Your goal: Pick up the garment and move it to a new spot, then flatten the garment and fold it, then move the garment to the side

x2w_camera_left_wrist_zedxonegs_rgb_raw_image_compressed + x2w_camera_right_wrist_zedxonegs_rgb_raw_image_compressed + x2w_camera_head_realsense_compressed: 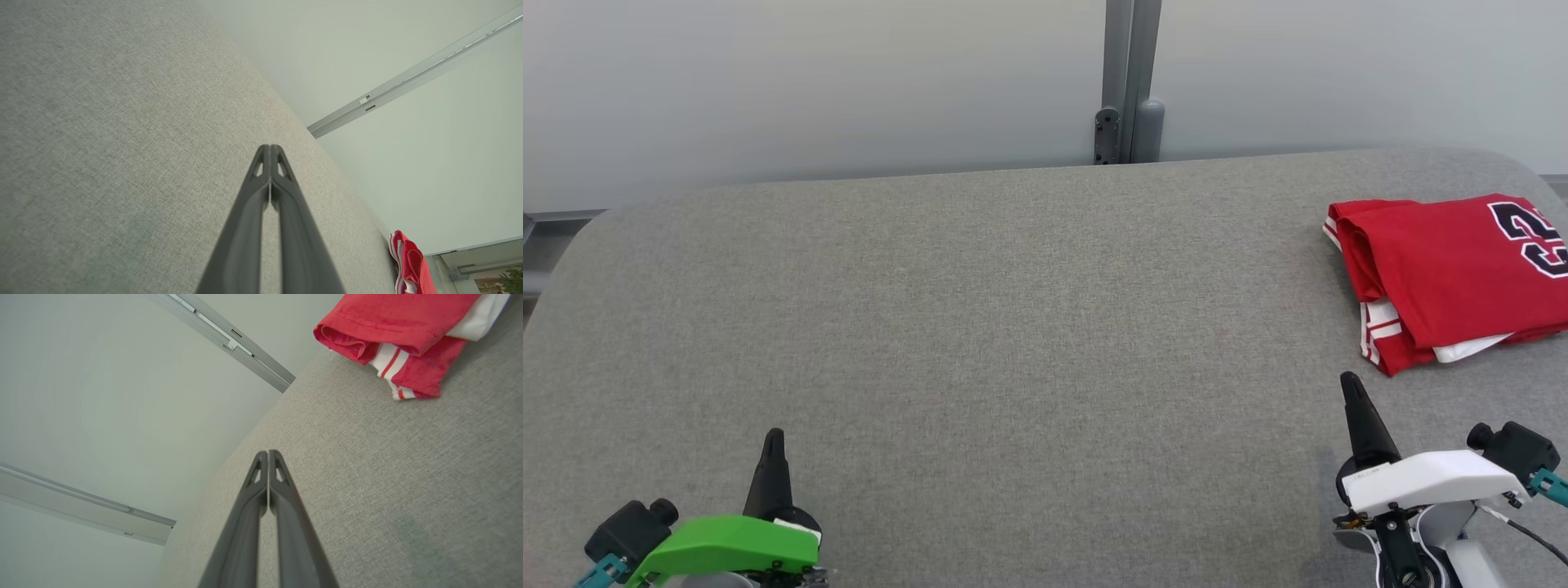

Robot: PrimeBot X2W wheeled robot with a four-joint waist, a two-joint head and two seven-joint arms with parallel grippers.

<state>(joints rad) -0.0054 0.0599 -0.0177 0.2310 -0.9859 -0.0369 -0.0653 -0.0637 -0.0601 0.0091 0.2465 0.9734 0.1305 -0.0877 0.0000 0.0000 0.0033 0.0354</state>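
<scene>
Right claw [268, 454] closed over grey fabric surface [388, 490] — folded red garment [392, 322] lies well apart.

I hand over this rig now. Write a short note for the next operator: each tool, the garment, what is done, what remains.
Left tool: shut, empty, over the near left of the grey fabric-covered surface.
Right tool: shut, empty, near right.
Garment: red jersey with white trim and a dark number, folded, at the surface's right side, beyond the right tool, not touched.
Done, it seems: fold and move aside.
Left: probably nothing; a white layer peeks out at its near edge.
</scene>
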